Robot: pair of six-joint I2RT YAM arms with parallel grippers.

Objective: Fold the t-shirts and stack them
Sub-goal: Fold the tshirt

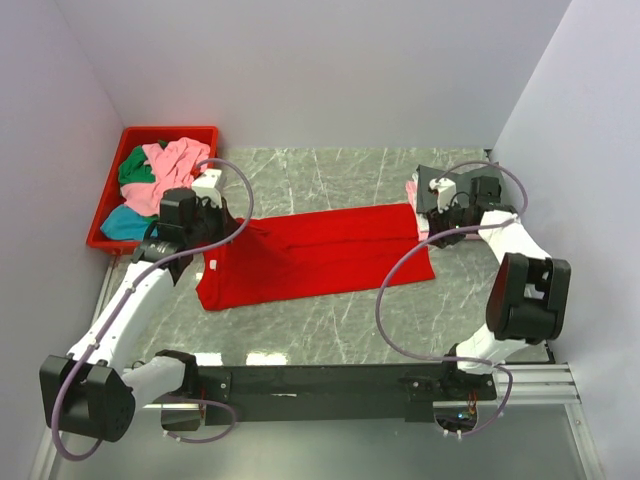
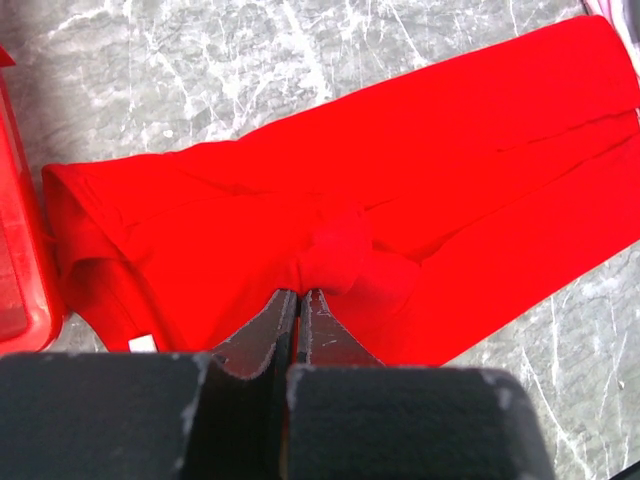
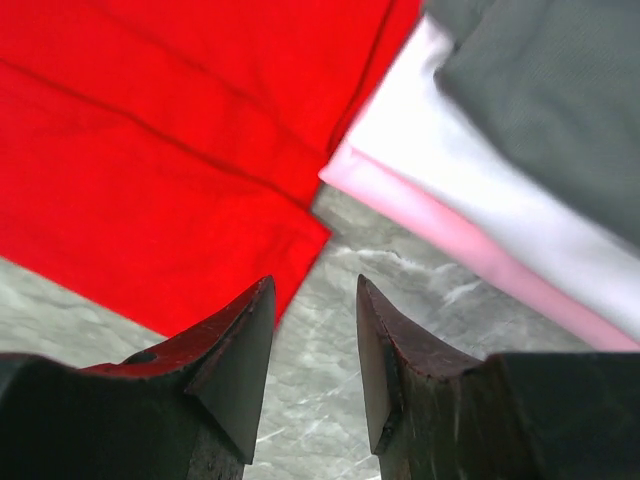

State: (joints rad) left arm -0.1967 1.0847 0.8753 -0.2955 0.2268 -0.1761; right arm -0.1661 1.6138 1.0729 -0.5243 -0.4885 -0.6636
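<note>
A large red t-shirt (image 1: 320,250) lies folded into a long band across the table, and it also fills the left wrist view (image 2: 420,170). My left gripper (image 2: 300,293) is shut on a raised pinch of this cloth near its left end (image 1: 243,228). My right gripper (image 3: 315,285) hangs open over bare table just off the shirt's right corner (image 3: 150,150), with nothing between its fingers. Beside it lies a stack of folded t-shirts: dark grey (image 3: 560,100) over white (image 3: 470,170) over pink (image 3: 470,240). In the top view my right gripper (image 1: 428,208) hides most of that stack.
A red plastic bin (image 1: 108,205) stands at the back left, holding loose pink (image 1: 175,165), green (image 1: 135,165) and teal (image 1: 125,222) shirts. Its wall shows at the left edge of the left wrist view (image 2: 15,250). White walls close in the left, back and right sides.
</note>
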